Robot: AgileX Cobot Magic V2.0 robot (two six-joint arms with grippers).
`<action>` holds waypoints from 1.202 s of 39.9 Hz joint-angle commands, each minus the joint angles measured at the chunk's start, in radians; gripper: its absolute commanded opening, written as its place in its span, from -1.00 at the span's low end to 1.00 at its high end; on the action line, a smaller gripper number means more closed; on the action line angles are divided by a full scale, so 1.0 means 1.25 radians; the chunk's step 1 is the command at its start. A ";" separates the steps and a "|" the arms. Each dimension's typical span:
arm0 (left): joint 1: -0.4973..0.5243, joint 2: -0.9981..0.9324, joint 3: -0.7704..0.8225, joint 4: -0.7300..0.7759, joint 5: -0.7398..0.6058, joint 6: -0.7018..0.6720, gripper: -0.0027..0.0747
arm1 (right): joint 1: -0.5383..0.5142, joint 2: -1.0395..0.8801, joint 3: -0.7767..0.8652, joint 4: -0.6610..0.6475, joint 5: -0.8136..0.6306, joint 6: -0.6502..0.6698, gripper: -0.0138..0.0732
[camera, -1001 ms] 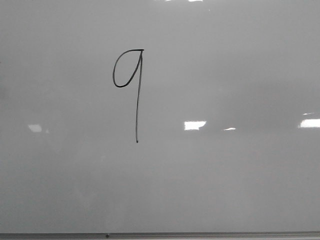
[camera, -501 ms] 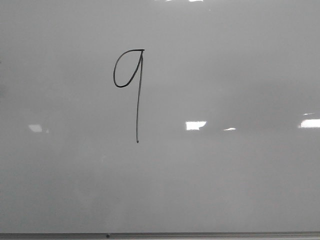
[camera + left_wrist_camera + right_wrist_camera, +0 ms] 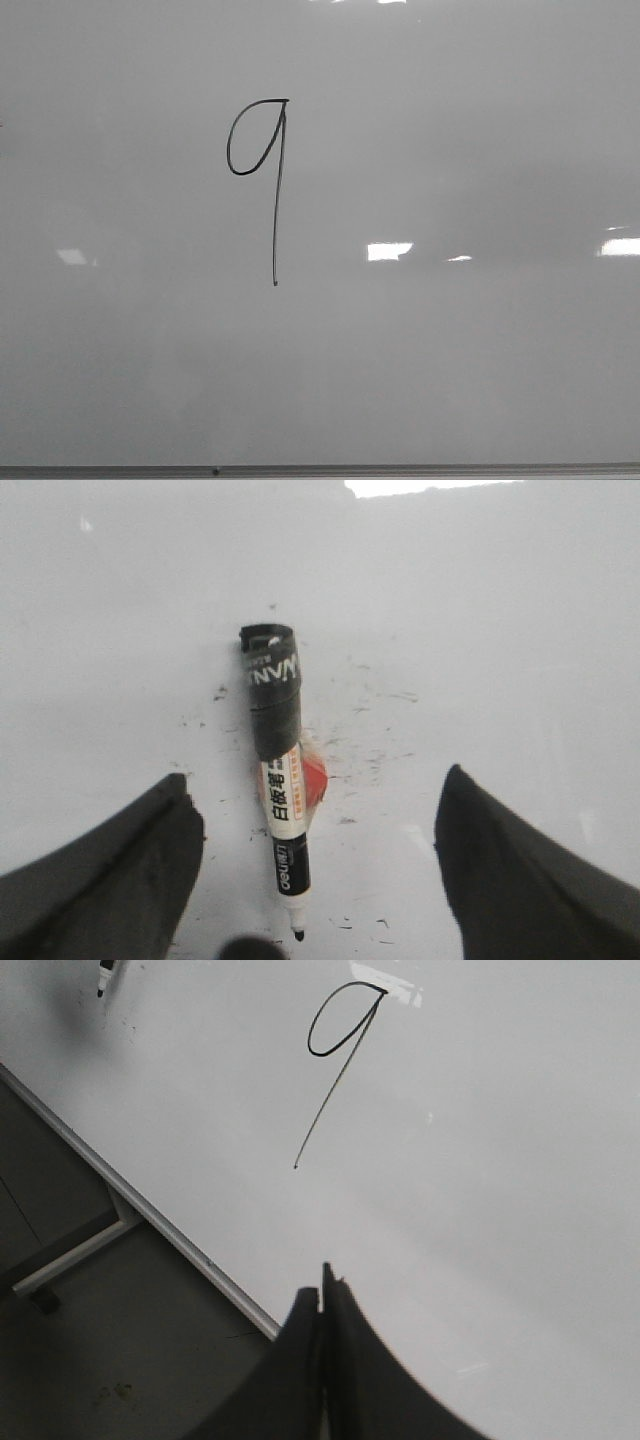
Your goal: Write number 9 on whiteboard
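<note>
The number 9 (image 3: 268, 160) is drawn in thin black line on the whiteboard (image 3: 450, 350), left of centre in the front view, with a small loop and a long tail. The right wrist view shows the number 9 (image 3: 340, 1050) too, far beyond my right gripper (image 3: 322, 1295), whose fingers are pressed together with nothing between them. In the left wrist view a black-and-white marker (image 3: 278, 780) lies uncapped on the board, tip toward the camera. My left gripper (image 3: 315, 830) stands open around it, its fingers well apart from the marker. Neither gripper appears in the front view.
The whiteboard's thin metal bottom edge (image 3: 320, 469) runs along the base of the front view. In the right wrist view the edge (image 3: 150, 1215) borders a dark floor with a white stand leg (image 3: 70, 1255). Small ink specks (image 3: 370, 705) surround the marker.
</note>
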 commanded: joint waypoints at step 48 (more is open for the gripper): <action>-0.004 -0.455 0.181 0.093 -0.018 -0.073 -0.98 | -0.006 -0.002 -0.021 0.023 -0.041 0.000 -0.84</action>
